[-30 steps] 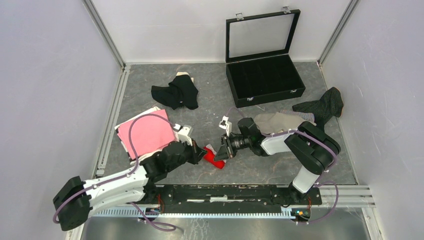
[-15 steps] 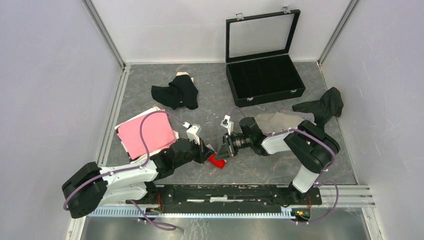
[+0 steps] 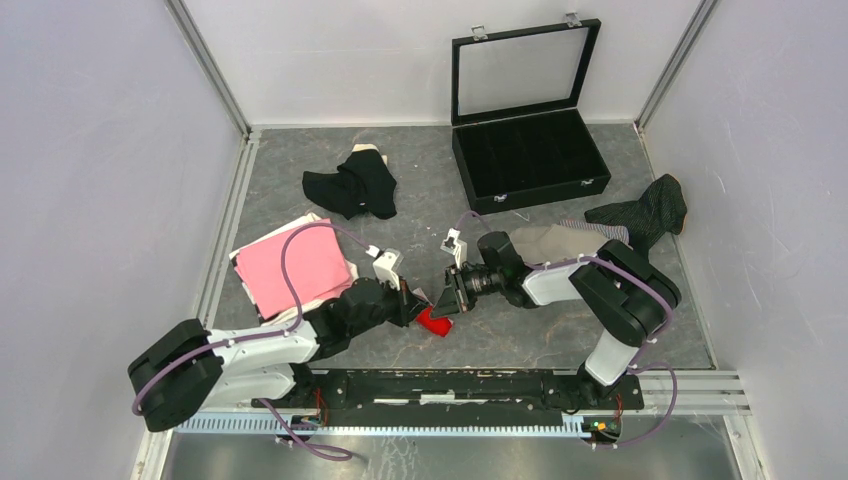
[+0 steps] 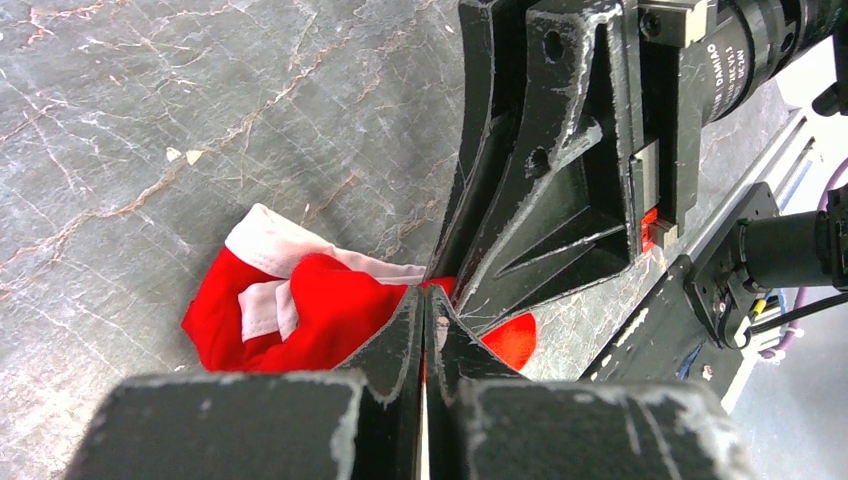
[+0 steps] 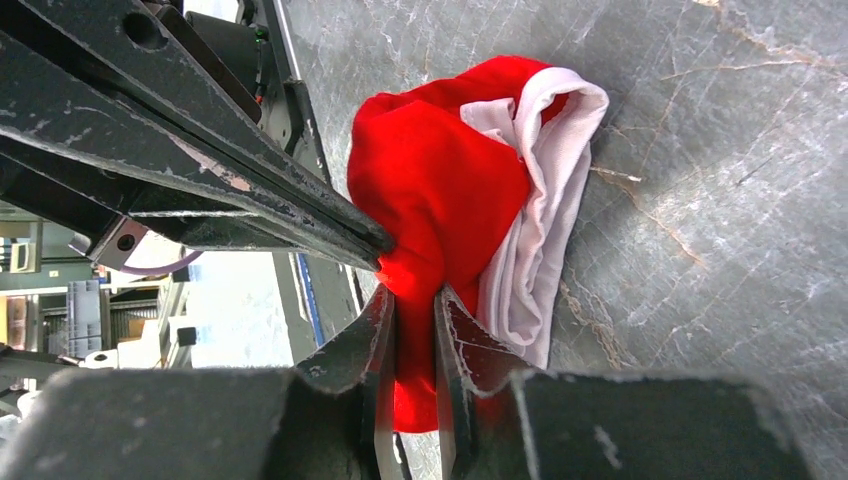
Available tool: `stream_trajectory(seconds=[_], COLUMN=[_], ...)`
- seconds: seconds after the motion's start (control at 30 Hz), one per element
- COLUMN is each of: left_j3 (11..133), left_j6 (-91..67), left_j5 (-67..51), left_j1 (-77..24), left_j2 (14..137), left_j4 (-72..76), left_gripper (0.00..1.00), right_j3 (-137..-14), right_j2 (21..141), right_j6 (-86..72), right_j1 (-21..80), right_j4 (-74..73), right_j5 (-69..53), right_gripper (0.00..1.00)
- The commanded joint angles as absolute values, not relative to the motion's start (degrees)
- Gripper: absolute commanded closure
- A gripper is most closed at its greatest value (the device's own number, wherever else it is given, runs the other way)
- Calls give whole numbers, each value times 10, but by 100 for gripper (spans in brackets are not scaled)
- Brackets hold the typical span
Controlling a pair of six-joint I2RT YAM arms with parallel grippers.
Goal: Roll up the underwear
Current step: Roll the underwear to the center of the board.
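Observation:
The red underwear (image 3: 433, 322) with a white band lies bunched on the grey table near the front centre. My right gripper (image 5: 415, 300) is shut on a fold of the red underwear (image 5: 440, 190), and red cloth shows between its jaws. My left gripper (image 4: 425, 295) is shut, jaws pressed together, its tips touching the red underwear (image 4: 300, 310) from the other side. The two grippers meet tip to tip over the cloth, left gripper (image 3: 413, 305) facing right gripper (image 3: 445, 303).
Black underwear (image 3: 352, 187) lies at the back left, pink underwear (image 3: 295, 268) at the left, beige underwear (image 3: 555, 243) under the right arm, and dark pinstriped underwear (image 3: 645, 212) at the right. A black glass-lidded case (image 3: 530, 150) stands open at the back.
My left arm has moved slightly right, keeping its shut gripper at the red underwear beside the right gripper. The right gripper has kept its hold and barely moved.

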State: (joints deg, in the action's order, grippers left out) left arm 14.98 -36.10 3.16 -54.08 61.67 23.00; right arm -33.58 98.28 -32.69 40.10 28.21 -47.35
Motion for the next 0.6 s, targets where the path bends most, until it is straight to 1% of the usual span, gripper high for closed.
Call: stream_trajectory(seconds=[0.0,0.57], left_j3=[137,131], left_j6=[-350,-352], left_j5=[51,41], left_j1=[-541,-541], left_j2=[624,655], left_j4=[261,290], left_gripper=[98,98], right_j3=[-335,-344], right_j2=[991,968], right_j6=[-273,-232], right_j1=[394,392], right_j4=[202,141], right_j5=[-371,-313], right_gripper=[98,96])
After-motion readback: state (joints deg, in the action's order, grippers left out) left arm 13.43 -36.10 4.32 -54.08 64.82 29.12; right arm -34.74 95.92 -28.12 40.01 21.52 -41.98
